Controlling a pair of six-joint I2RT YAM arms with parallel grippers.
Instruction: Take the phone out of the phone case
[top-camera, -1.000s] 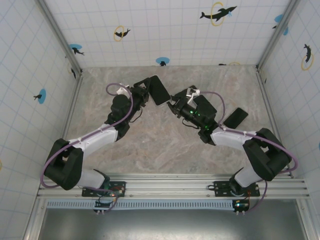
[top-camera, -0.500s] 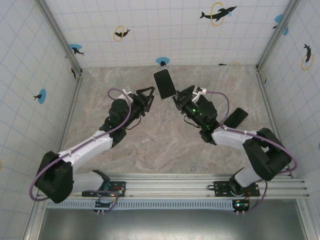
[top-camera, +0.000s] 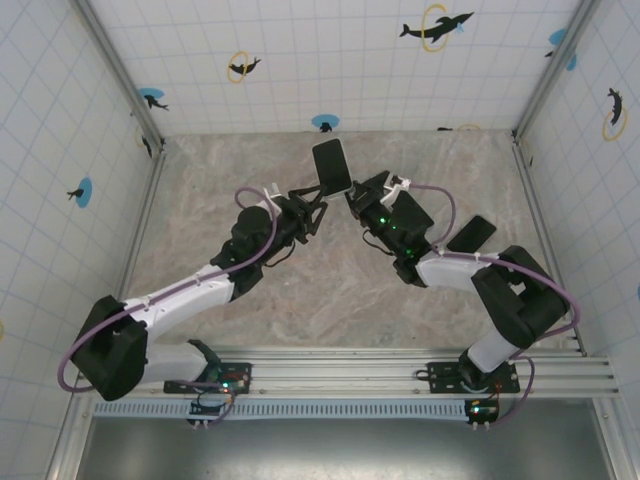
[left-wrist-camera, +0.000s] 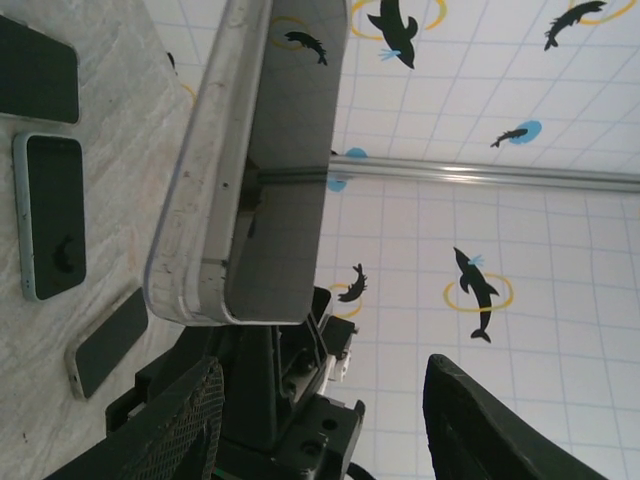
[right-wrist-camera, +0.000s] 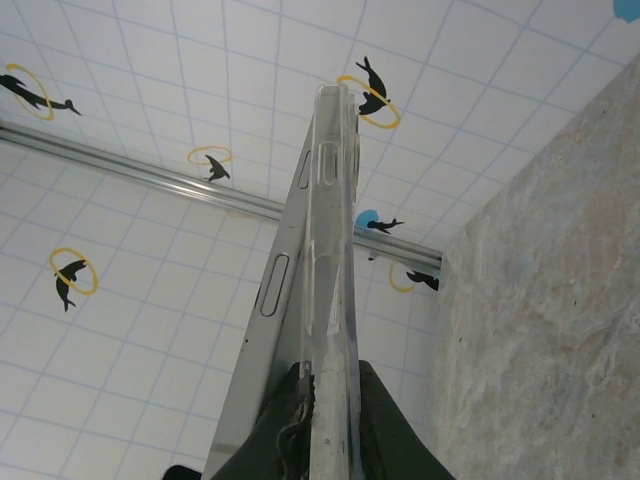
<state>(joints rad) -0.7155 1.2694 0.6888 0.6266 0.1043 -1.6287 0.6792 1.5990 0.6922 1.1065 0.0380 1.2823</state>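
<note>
Pinching phone case (right-wrist-camera: 333, 200) with phone (right-wrist-camera: 270, 330): right gripper (right-wrist-camera: 322, 390) | left gripper (left-wrist-camera: 325, 400) fingers spread, just beside it

Overhead view looks down from behind; both wrist views face the raised phone (top-camera: 331, 166) closely

- The phone case (top-camera: 332, 167) is standing raised over the far middle of the table (top-camera: 300, 290), so that's our marker.
- The phone (right-wrist-camera: 278, 285) is lying along the phone case's left face in the right wrist view.
- The right gripper (top-camera: 352, 200) is sitting at the phone case's near end, with a finger on each face.
- The left gripper (top-camera: 313, 208) is hanging just left of the phone case and nearer the bases, not touching it.
- A spare handset (top-camera: 470, 234) is lying flat on the table, well right of the phone case.
- In the left wrist view, a second handset (left-wrist-camera: 50, 215) and a third handset (left-wrist-camera: 105, 343) are lying near each other on the table beyond the phone case.
</note>
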